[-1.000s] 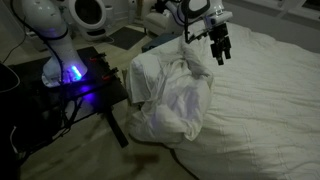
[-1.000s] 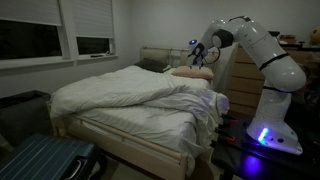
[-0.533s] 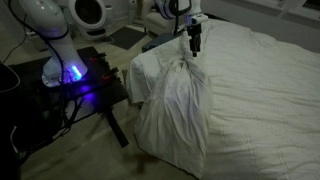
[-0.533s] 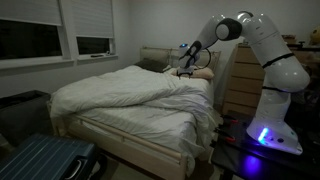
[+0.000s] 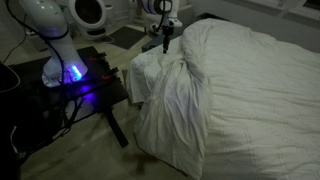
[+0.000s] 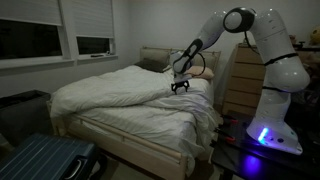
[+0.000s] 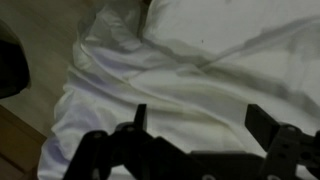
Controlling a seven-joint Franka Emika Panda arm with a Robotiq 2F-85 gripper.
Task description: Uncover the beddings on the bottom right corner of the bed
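Beside the windows (image 6: 30,40), rumpled beddings (image 6: 120,90) cover the bed (image 6: 130,142).

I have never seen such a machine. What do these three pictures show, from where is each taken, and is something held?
It is a white robot arm with a two-fingered gripper at its end. Two pictures come from cameras standing in the room; the third comes from a camera on the wrist, looking past the gripper's fingers. Below lies a bed covered with wrinkled white beddings, bunched at the corner near the robot. The jaws stand open above them and hold nothing.
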